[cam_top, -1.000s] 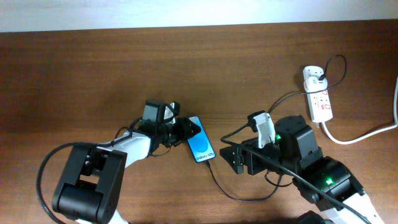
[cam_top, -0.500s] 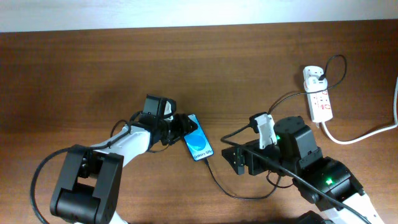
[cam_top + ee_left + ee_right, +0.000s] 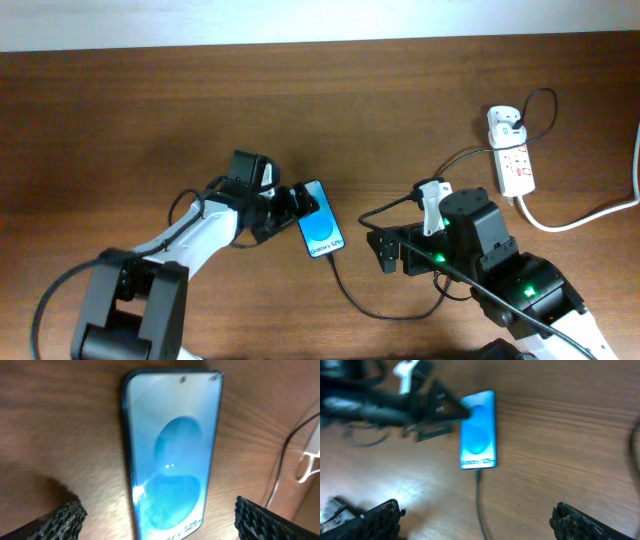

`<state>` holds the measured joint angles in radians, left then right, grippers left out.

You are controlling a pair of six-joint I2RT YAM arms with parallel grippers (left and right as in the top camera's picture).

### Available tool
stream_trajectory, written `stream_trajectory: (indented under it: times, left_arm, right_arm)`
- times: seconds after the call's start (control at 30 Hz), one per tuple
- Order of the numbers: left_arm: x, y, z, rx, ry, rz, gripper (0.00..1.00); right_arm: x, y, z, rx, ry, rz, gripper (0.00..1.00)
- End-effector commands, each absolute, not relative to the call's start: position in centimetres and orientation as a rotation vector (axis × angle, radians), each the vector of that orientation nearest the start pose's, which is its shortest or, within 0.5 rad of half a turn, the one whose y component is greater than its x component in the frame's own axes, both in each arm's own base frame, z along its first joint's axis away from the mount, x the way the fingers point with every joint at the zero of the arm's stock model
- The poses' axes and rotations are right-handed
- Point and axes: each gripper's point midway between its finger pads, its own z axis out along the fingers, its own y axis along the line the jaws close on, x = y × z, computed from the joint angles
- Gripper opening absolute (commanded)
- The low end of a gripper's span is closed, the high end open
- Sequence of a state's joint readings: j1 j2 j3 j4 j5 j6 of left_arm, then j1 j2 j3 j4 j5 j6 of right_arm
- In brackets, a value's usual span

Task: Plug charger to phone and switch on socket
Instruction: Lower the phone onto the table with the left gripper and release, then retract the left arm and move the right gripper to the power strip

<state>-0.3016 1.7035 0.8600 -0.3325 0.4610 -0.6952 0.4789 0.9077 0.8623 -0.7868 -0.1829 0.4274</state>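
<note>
The phone lies flat on the table, blue screen up. It fills the left wrist view and shows in the right wrist view. My left gripper is open at the phone's left side, and its fingers stand apart on either side of the phone without touching it. The charger's black cable meets the phone's bottom edge and loops under my right arm. My right gripper is open and empty, straddling the cable. The socket lies at the far right with a white adapter plugged in.
A thick white lead runs from the socket off the right edge. The black cable also arcs from the adapter towards my right wrist. Bare wooden table lies to the left and at the back.
My left gripper has opened wide off the phone, which shifted slightly. My right gripper has opened a little more and drawn slightly to the right.
</note>
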Motion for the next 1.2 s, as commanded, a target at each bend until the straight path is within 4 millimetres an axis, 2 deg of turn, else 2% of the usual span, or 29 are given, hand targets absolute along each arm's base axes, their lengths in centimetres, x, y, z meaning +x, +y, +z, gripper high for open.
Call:
stream_trajectory:
  times: [0.0, 0.03, 0.07, 0.1, 0.13, 0.17, 0.2, 0.27, 0.3, 0.37, 0.4, 0.47, 0.5, 0.53, 0.6, 0.67, 0.7, 0.77, 0.83, 0.9, 1.03, 1.13, 1.17]
  left_arm:
    - [30.6, -16.0, 2.8, -0.373, 2.846, -0.745, 0.99]
    - [30.8, -16.1, 3.9, -0.361, 2.817, -0.757, 0.99]
    - [31.0, -16.1, 6.0, -0.32, 2.761, -0.776, 0.99]
    - [30.9, -16.1, 7.9, -0.265, 2.712, -0.785, 0.99]
    - [30.5, -16.0, 10.4, -0.195, 2.65, -0.793, 0.99]
    - [29.7, -15.8, 12.5, -0.147, 2.605, -0.796, 0.99]
    - [28.3, -15.3, 15.3, -0.055, 2.537, -0.789, 0.99]
    - [25.3, -13.9, 19.0, 0.07, 2.438, -0.729, 0.99]
    - [23.7, -12.8, 20.3, 0.094, 2.394, -0.678, 0.99]
    - [20.8, -9.8, 21.7, 0.05, 2.336, -0.542, 0.99]
    - [19.4, -8.6, 22.2, 0.03, 2.306, -0.498, 0.99]
    - [17.1, -7.8, 23.5, 0.093, 2.227, -0.479, 0.99]
    - [16.8, -7.5, 23.8, 0.097, 2.213, -0.467, 0.99]
    - [16.5, -7.1, 24.2, 0.113, 2.197, -0.438, 0.99]
    - [16.5, -4.5, 24.2, 0.028, 2.207, -0.273, 0.99]
    - [17.0, -2.9, 24.5, -0.026, 2.187, -0.175, 0.99]
    - [17.2, -1.5, 24.6, -0.072, 2.174, -0.084, 0.99]
    - [17.2, -0.5, 24.7, -0.104, 2.164, -0.021, 0.99]
    - [17.0, 0.9, 24.6, -0.068, 2.168, 0.106, 0.99]
    - [16.9, 0.9, 24.3, 0.085, 2.184, 0.187, 0.99]
    - [16.9, 0.9, 24.4, 0.091, 2.181, 0.191, 0.99]
    - [16.9, 0.9, 24.4, 0.091, 2.181, 0.19, 0.99]
    - [16.9, 0.9, 24.4, 0.09, 2.181, 0.19, 0.99]
  right_arm:
    - [24.8, 11.4, 19.8, 0.142, 2.412, 0.408, 0.98]
    - [25.3, 10.5, 19.7, 0.204, 2.4, 0.35, 0.98]
    - [25.9, 9.5, 19.4, 0.286, 2.389, 0.303, 1.0]
    - [26.5, 8.8, 19.3, 0.348, 2.38, 0.295, 0.89]
    - [27.1, 7.7, 19.2, 0.421, 2.364, 0.284, 0.74]
    - [27.6, 6.0, 19.3, 0.526, 2.337, 0.267, 0.55]
    - [28.0, 4.1, 19.3, 0.622, 2.314, 0.265, 0.35]
    - [28.5, 0.1, 18.9, 0.799, 2.273, 0.243, 0.04]
    - [28.9, -1.4, 18.8, 0.864, 2.248, 0.242, 0.04]
    - [30.2, -3.8, 18.4, 0.956, 2.203, 0.237, 0.04]
    - [31.7, -4.7, 18.1, 0.962, 2.18, 0.259, 0.04]
    - [34.7, -6.7, 16.1, 0.974, 2.17, 0.247, 0.04]
    - [35.5, -7.3, 15.5, 0.959, 2.173, 0.23, 0.04]
    - [36.9, -8.7, 13.9, 0.967, 2.179, 0.202, 0.04]
    - [39.0, -11.3, 12.2, 0.967, 2.21, 0.145, 0.04]
    - [41.5, -13.5, 12.0, 0.913, 2.261, 0.086, 0.04]
    - [43.4, -14.3, 11.9, 0.848, 2.287, 0.047, 0.04]
    - [45.0, -15.0, 10.8, 0.834, 2.311, 0.024, 0.04]
    - [45.1, -16.4, 8.2, 0.878, 2.341, -0.05, 0.04]
    - [44.6, -17.4, 7.7, 0.906, 2.341, -0.135, 0.04]
    - [44.0, -18.6, 6.1, 0.944, 2.36, -0.174, 0.04]
    - [44.3, -18.6, 4.6, 0.916, 2.387, -0.175, 0.04]
    - [44.5, -18.6, 4.7, 0.913, 2.381, -0.174, 0.04]
